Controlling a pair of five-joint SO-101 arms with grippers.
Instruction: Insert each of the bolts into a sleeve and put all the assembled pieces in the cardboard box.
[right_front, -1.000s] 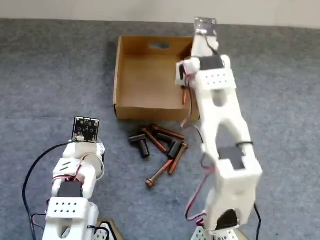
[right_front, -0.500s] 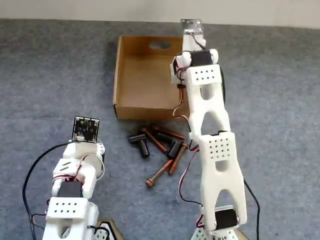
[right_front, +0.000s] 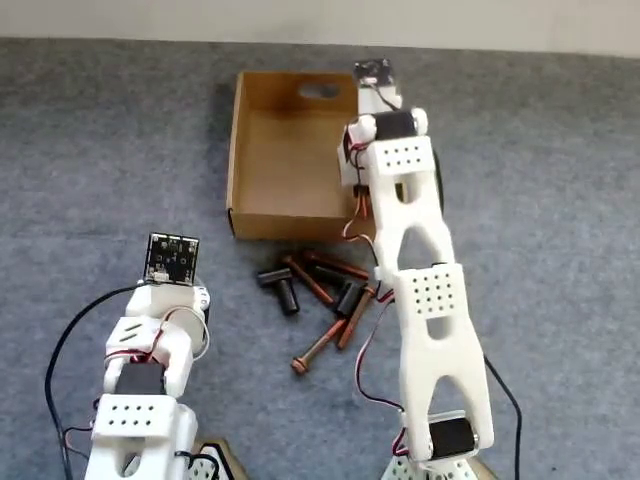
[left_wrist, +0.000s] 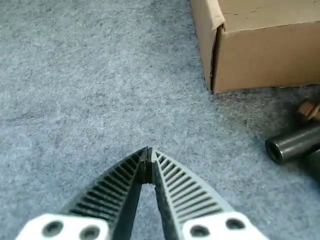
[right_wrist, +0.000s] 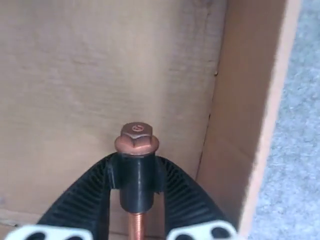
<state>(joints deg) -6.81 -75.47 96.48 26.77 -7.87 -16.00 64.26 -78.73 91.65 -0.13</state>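
The open brown cardboard box (right_front: 290, 170) sat on the grey carpeted table (right_front: 110, 130), on the far side from my two bases. My right gripper (right_wrist: 136, 161) hung over the box's floor, close beside its right wall. Clamped between its jaws was a short black plastic sleeve (right_wrist: 135, 182) with a copper hex-head bolt (right_wrist: 136, 139) seated in it. Just in front of the box's near wall, between my arms, lay a loose heap of copper bolts (right_front: 322, 283) and black sleeves (right_front: 285, 290). One outlying bolt (right_front: 318, 348) lay at the edge nearest me. My left gripper (left_wrist: 146, 159), tips together, hovered over bare carpet left of the heap, nearer me than the box's front left corner.
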